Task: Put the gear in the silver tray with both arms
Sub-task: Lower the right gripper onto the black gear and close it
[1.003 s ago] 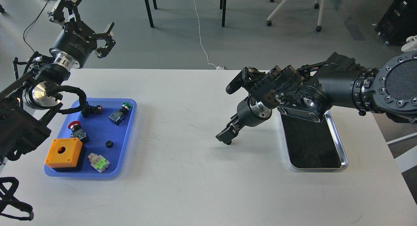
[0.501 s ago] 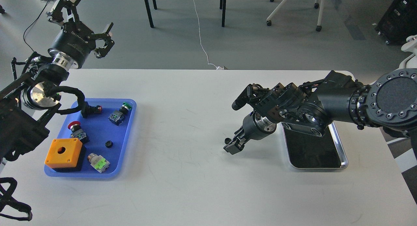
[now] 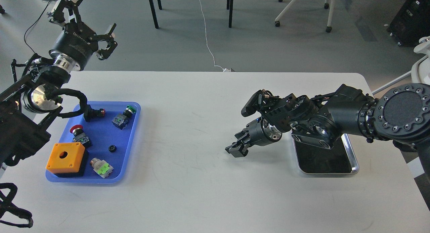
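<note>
My right gripper [image 3: 236,149] hangs low over the white table, left of the silver tray [image 3: 353,160]. Its fingers are drawn together on a small black gear that is mostly hidden between them. The tray's dark mirror-like bottom holds nothing, and my right forearm covers its far end. My left gripper [image 3: 90,24] is raised above the table's far left corner, open and empty. A second small black gear-like part [image 3: 112,148] lies in the blue tray [image 3: 131,139].
The blue tray at the left also holds an orange box [image 3: 66,155], a red push button [image 3: 77,130], a green-capped switch [image 3: 124,116] and a green-and-white part [image 3: 102,168]. Chair and table legs stand on the floor beyond the table's far edge.
My right gripper closed on the small gear on the table and turned its wrist. The right arm dropped lower over the tray. The left arm barely moved.
</note>
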`<state>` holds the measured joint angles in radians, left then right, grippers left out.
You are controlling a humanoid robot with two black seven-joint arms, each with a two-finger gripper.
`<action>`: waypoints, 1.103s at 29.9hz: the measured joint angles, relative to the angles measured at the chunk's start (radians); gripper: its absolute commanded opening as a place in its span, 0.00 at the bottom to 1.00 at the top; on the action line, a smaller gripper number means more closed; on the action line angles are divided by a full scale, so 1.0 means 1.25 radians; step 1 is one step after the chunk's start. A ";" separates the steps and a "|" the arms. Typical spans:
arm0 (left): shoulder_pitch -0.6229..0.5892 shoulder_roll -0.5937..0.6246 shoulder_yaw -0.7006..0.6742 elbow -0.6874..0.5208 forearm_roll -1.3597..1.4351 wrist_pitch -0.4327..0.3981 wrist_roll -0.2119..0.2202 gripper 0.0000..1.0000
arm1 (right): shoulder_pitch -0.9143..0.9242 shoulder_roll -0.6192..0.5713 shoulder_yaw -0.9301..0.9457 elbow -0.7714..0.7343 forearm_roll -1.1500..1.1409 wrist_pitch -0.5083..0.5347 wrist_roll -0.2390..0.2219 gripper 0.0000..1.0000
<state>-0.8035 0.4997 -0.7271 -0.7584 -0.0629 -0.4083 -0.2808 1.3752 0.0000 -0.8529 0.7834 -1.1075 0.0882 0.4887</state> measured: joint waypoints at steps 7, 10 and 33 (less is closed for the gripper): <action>0.000 0.004 0.001 0.000 0.001 -0.001 0.000 0.98 | -0.001 0.000 0.000 -0.003 0.000 -0.003 0.000 0.52; 0.000 0.004 0.001 0.000 0.001 -0.001 0.000 0.98 | -0.001 0.000 -0.002 -0.003 0.000 -0.001 0.000 0.50; 0.007 0.005 0.001 0.001 0.001 -0.001 -0.002 0.98 | -0.003 0.000 -0.011 -0.001 -0.001 0.004 0.000 0.20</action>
<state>-0.7948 0.5063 -0.7255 -0.7577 -0.0613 -0.4095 -0.2835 1.3714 0.0000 -0.8670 0.7824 -1.1088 0.0932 0.4886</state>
